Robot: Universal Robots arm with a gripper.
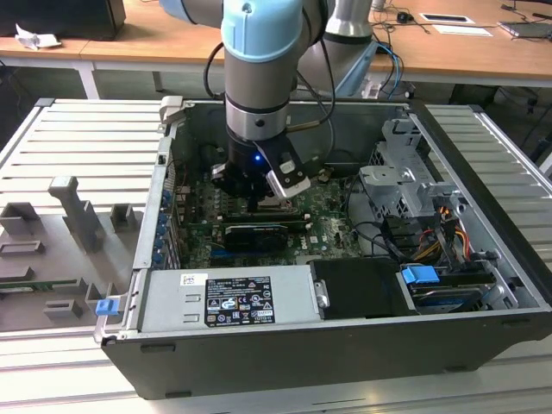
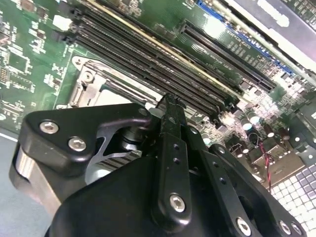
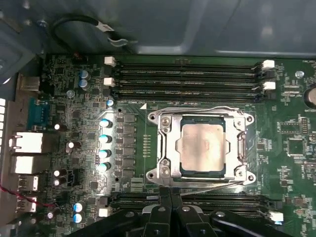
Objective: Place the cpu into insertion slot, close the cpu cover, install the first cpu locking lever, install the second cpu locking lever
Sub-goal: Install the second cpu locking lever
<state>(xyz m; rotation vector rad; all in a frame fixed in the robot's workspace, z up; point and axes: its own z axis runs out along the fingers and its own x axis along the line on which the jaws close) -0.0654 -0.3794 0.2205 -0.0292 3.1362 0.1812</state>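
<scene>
Gripper above the socket inside the computer case (image 1: 345,345)

In the first wrist view the cpu (image 3: 203,148) lies in the insertion slot (image 3: 167,148), the cpu cover (image 3: 240,148) lies closed over it, and the gripper (image 3: 170,197), fingers pressed together and empty, is near its edge.

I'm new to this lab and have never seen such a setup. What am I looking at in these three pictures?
The exterior view shows a robot arm reaching down into an open computer case that lies on a slatted table. The two other pictures come from cameras riding near the arm's wrist. In the first wrist view, the green motherboard carries the insertion slot. The cpu sits in it, and the cpu cover lies flat around it. The black hand hovers at the socket's edge, fingers together, holding nothing I can make out.
</scene>
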